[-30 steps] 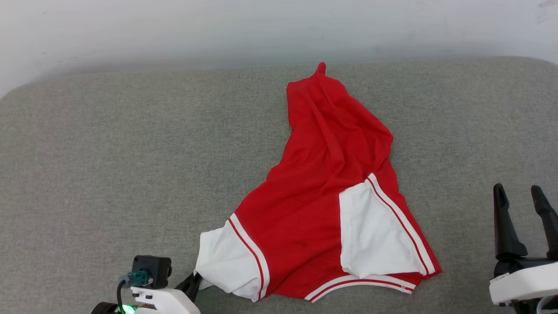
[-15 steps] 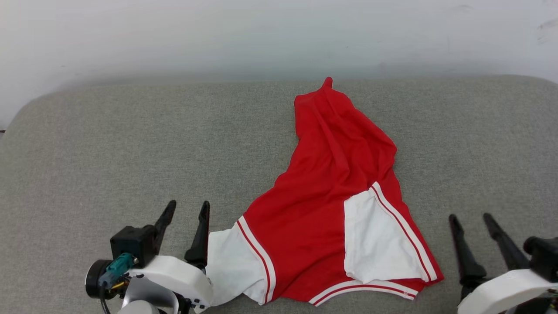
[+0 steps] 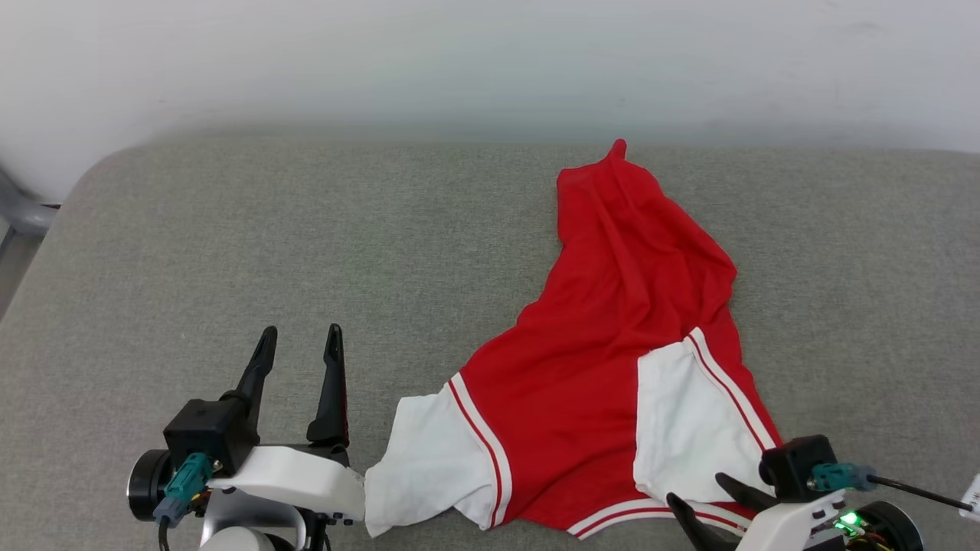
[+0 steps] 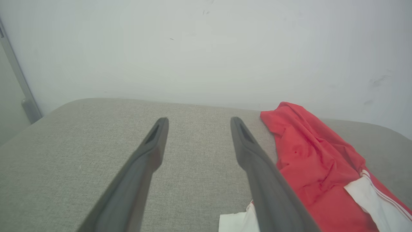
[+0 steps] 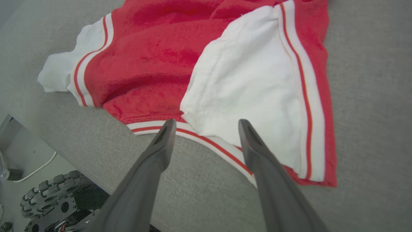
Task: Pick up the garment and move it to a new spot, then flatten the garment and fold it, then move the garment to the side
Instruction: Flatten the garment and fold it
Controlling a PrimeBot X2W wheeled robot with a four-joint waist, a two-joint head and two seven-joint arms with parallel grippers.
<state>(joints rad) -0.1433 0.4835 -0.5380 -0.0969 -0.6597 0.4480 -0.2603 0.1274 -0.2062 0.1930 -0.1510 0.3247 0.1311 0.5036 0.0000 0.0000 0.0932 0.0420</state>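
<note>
Right end effector [image 5: 206, 123] hovered at the near striped trim, fingers spread, holding nothing. Left end effector [image 3: 302, 330] also gaped empty, just beside the other white sleeve. Jersey T-shirt [image 3: 605, 360] lay rumpled right of centre on the grey bench [image 3: 230, 252]. Flattening, folding and moving aside all judged still to do.

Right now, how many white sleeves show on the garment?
2. One sleeve lies at the garment's near left, by the left gripper; the other lies on the red body, near the right gripper.
</note>
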